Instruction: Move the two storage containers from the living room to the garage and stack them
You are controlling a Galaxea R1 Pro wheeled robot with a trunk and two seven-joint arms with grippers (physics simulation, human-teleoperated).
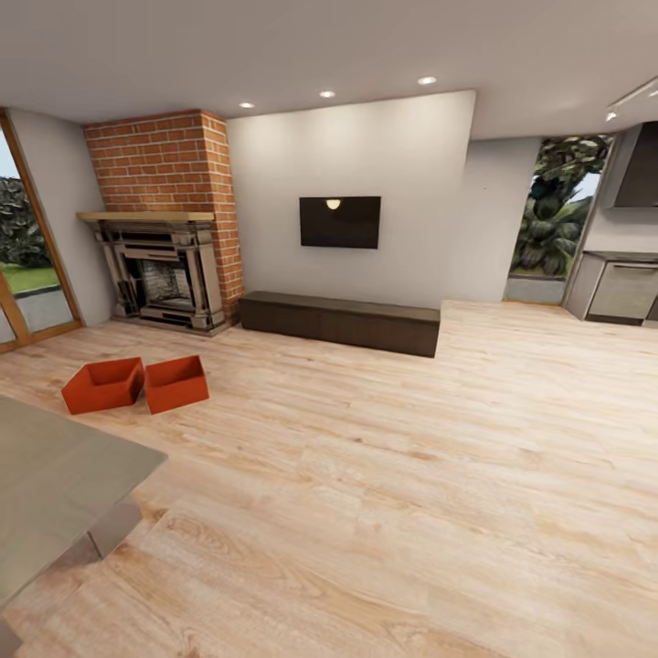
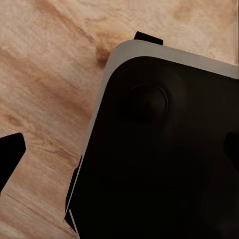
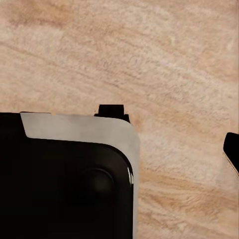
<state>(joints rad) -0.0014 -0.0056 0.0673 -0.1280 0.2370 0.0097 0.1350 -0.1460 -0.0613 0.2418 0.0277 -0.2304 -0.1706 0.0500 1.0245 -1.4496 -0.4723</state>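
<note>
Red-orange and easy to pick out, the two storage containers sit side by side on the light wood floor (image 1: 384,475) at the middle left of the head view, the left bin (image 1: 103,385) and the right bin (image 1: 176,383) touching or nearly so at their near corners, in front of the brick fireplace (image 1: 164,274). They are well apart from the robot, and nothing has been lifted; the garage is nowhere to be seen, so the job looks barely begun.

Trouble from here would most likely come on the approach. A grey tabletop (image 1: 55,484) fills the lower left of the head view, between the robot and the bins, and a straight drive toward them could clip its corner. Because the bins sit so close together, a grab at one inner wall could shove or drag the other. Their open tops and thin walls may also let a bin tilt if pinched at one side only.

Both wrist views look down on wood planks and the robot's own dark base (image 2: 164,149). Small black shapes at the edges of those views may be fingertips, but too little shows; whether either gripper is spread or pressed together, I cannot tell. The bins' insides are hard to make out at this distance.
</note>
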